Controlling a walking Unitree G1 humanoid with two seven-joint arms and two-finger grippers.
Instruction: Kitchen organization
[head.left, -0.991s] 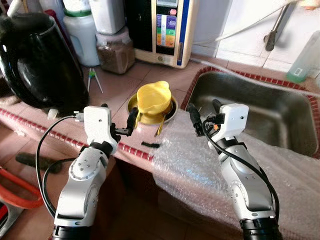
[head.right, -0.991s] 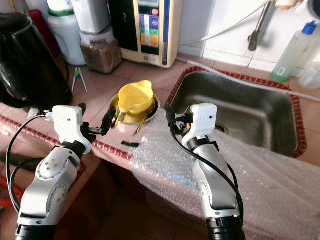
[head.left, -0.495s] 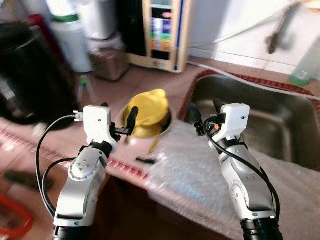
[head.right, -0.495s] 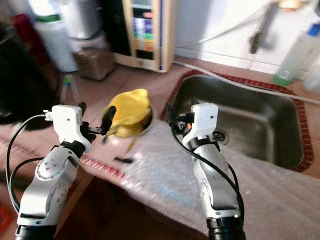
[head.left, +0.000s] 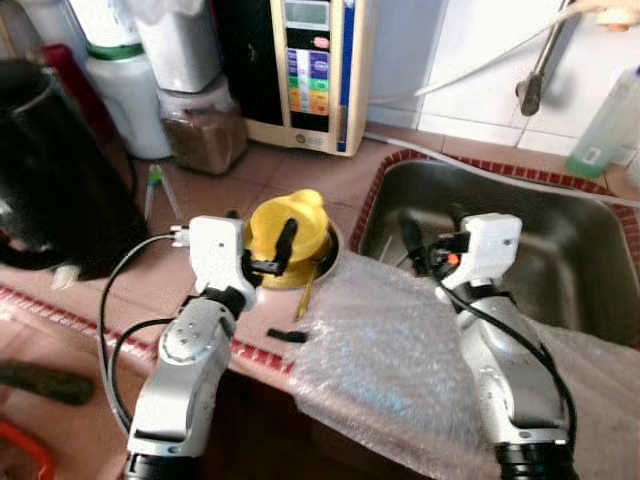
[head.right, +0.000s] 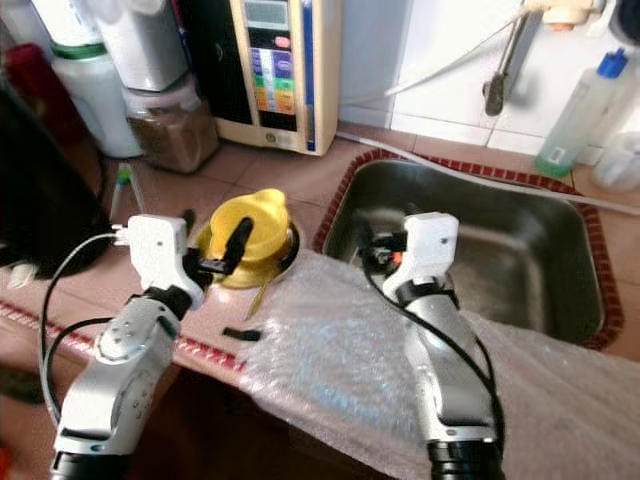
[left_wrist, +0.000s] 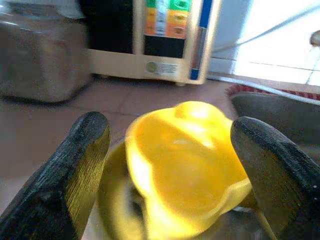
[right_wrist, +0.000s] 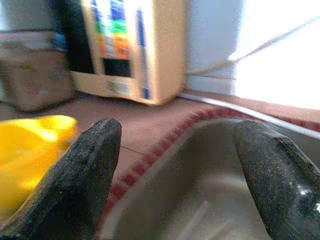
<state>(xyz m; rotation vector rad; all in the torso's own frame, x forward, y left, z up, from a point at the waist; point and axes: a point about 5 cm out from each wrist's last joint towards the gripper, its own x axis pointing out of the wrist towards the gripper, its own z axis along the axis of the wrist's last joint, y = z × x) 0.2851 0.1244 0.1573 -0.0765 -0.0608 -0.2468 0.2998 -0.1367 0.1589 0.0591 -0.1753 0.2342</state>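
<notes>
A yellow plastic cup (head.left: 290, 215) leans in a yellow dish (head.right: 215, 272) on the tiled counter, left of the sink. My left gripper (head.left: 259, 230) is open right at the cup. In the left wrist view its two black fingers (left_wrist: 75, 175) stand on either side of the yellow cup (left_wrist: 185, 165) and do not touch it. My right gripper (head.left: 432, 228) is open and holds nothing, above the near left corner of the steel sink (head.left: 560, 240). The right wrist view looks past its fingers (right_wrist: 85, 170) into the sink (right_wrist: 200, 200).
Bubble wrap (head.left: 400, 350) covers the counter's front edge beneath my right arm. A black kettle (head.left: 50, 190) stands at the left. Along the back are a white bottle (head.left: 125, 85), a jar (head.left: 205, 125) and a water purifier (head.left: 300, 70). A small black piece (head.left: 285, 335) lies near the edge.
The camera has shifted, bringing the counter nearer. My left gripper has closed in on the yellow cup, which now sits between its fingers. The right gripper has come over the sink's corner.
</notes>
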